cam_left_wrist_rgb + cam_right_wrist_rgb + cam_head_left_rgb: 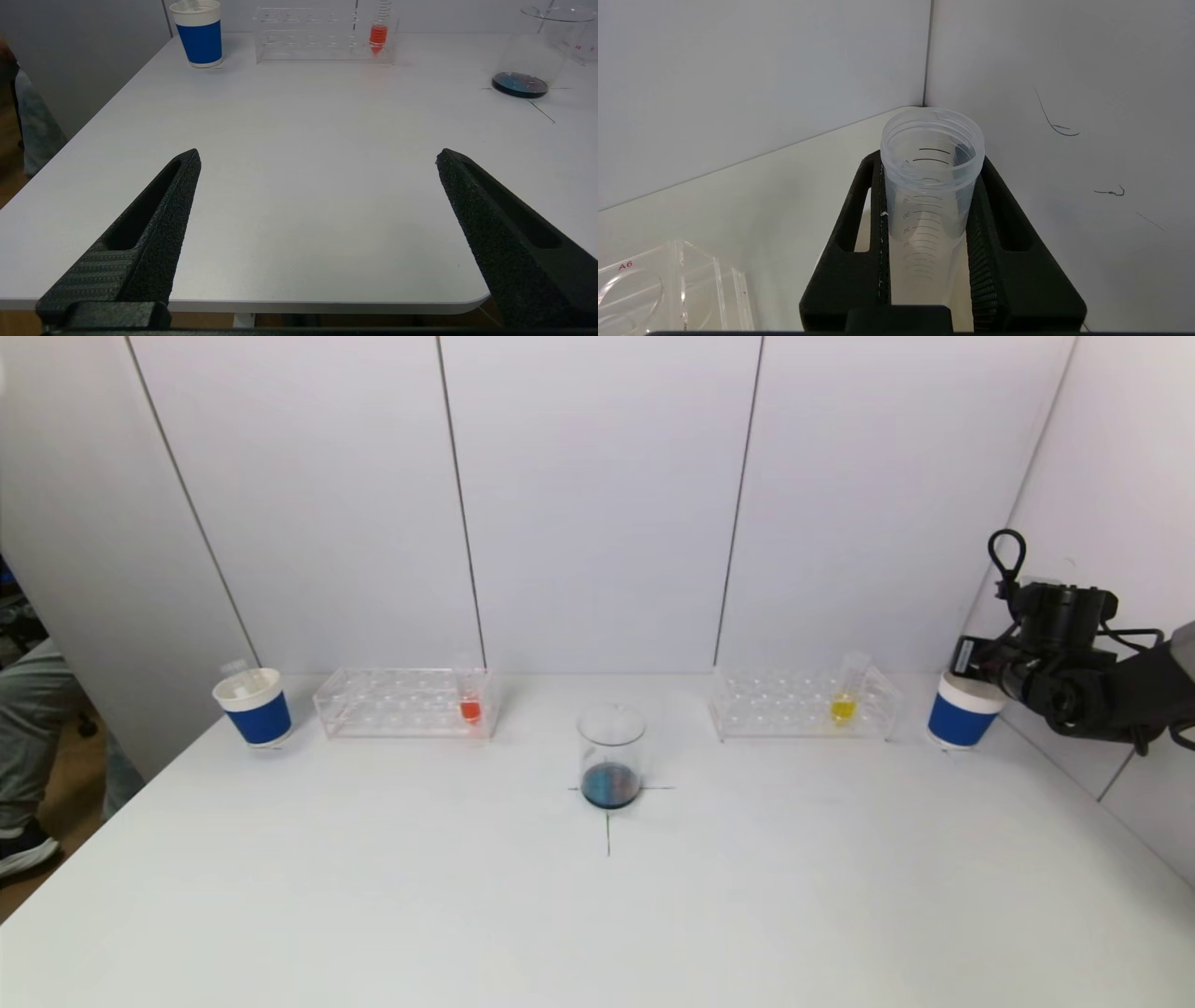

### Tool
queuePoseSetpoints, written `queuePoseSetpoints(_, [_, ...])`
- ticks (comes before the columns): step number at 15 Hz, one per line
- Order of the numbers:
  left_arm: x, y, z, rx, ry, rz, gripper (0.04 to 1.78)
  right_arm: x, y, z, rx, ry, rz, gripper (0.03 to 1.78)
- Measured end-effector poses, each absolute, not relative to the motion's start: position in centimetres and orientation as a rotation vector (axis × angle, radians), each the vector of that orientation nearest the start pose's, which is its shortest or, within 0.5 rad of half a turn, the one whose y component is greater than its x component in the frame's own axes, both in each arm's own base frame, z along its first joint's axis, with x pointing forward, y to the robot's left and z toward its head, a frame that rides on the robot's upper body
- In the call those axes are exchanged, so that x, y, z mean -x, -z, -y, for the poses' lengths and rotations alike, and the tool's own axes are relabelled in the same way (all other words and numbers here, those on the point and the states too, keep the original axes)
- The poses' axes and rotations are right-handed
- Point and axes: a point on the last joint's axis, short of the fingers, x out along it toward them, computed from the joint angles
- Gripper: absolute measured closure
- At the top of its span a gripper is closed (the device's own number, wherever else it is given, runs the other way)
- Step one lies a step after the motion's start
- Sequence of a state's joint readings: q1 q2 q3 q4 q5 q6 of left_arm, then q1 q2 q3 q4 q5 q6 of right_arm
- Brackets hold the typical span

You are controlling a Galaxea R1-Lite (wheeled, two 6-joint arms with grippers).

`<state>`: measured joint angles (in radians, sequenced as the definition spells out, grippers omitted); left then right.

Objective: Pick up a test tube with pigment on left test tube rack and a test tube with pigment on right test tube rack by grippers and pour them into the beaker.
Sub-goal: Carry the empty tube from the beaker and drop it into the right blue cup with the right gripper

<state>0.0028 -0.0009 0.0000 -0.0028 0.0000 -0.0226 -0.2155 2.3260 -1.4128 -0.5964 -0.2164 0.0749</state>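
Observation:
The beaker stands at the table's middle with dark blue liquid at its bottom; it also shows in the left wrist view. A tube with red pigment stands in the left rack. A tube with yellow pigment stands in the right rack. My right gripper is shut on an empty clear graduated tube, held upright at the right blue cup. My left gripper is open and empty over the table's near left edge, out of the head view.
A second blue cup stands left of the left rack, with a clear tube in it. White wall panels close the back and the right side, close to my right arm. A corner of the right rack shows beside my right gripper.

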Motion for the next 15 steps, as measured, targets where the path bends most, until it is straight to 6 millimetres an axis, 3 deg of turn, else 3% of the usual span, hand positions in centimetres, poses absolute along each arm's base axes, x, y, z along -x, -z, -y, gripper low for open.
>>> queuePoseSetpoints(12, [2.29,-7.57,0.01,0.023,-0.003,0.004,0.06,-45.43,-9.46,10.41,-0.073,0.441,-0.310,1.29])
queuePoseSetpoints(15, [2.29,-7.57,0.01,0.023,-0.003,0.004,0.06,-45.36,-9.56,10.40,-0.073,0.441,-0.308,1.20])
